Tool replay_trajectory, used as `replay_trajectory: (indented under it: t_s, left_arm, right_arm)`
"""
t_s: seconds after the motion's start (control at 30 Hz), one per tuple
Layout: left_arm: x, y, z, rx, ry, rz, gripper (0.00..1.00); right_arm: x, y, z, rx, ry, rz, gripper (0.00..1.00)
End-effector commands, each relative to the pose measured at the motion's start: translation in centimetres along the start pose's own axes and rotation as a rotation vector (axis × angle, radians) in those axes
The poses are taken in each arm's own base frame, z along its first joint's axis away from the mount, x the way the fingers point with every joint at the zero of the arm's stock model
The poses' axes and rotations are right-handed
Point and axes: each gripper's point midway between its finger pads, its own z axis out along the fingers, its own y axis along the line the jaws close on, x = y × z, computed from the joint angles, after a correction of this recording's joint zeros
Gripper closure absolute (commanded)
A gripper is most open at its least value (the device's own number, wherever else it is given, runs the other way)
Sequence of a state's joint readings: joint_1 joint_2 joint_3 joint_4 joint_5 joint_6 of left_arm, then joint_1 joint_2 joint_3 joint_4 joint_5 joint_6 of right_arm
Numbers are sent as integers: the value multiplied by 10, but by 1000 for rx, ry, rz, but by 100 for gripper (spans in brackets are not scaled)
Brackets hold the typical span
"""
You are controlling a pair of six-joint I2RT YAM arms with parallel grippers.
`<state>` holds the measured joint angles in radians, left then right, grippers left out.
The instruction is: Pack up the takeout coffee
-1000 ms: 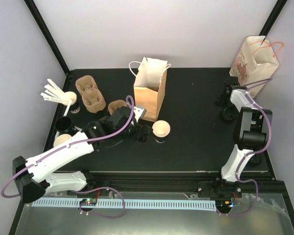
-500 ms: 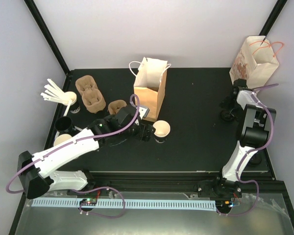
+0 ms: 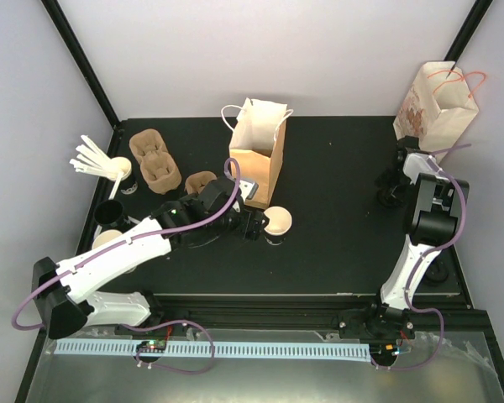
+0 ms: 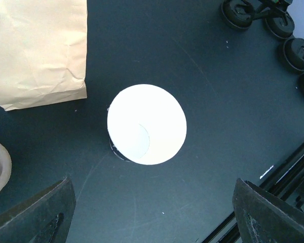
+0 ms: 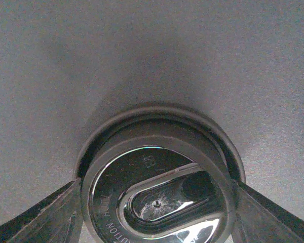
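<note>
Left of centre on the bench (image 3: 336, 252), the left gripper (image 4: 152, 195) held its jaws wide apart with nothing in them. The open white cup (image 4: 147, 124) stood upright on the bench just ahead of their tips, beside the foot of the brown paper bag (image 3: 256, 159). Far right, the right gripper (image 3: 395, 179) had its jaws part-closed on either side of 1 black lid (image 5: 157, 202), close against its rim, though I could not tell whether they gripped it.

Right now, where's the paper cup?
Top view, slightly right of centre: the paper cup stands open, with no lid, just in front of the brown bag, by its near right corner.
</note>
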<state>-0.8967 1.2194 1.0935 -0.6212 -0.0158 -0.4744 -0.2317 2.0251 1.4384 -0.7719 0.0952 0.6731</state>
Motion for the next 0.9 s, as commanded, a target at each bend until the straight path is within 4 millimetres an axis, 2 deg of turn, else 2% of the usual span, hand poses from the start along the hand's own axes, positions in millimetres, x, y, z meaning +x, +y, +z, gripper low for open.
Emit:
replay_trajectory:
  t_s: [0.0,0.1,0.23,0.43,0.57,0.7,0.87]
  left_arm:
    - [-11,-8,-5,29,-8,-27,12]
    - [-9,-8,-4,29,-2,-30,12]
    - [-8,-6,-4,23,-2,-30,12]
    - [-4,-4,1,23,-4,-35,12]
    - [-3,1,2,0,-14,-44,12]
    - [-4,4,5,10,-51,-64,12]
    - [-1,11,10,40,-74,-108,12]
  right_arm:
    - [0,-4,1,18,15,16,26]
    - [1,-4,-2,11,20,15,26]
    - [3,-2,-15,-23,5,15,26]
    - [21,20,-49,-125,-9,-35,26]
    - [53,47,-81,-152,-42,-157,25]
    - [105,65,-109,-209,-51,-318,25]
    - [161,61,-142,-279,-85,-480,25]
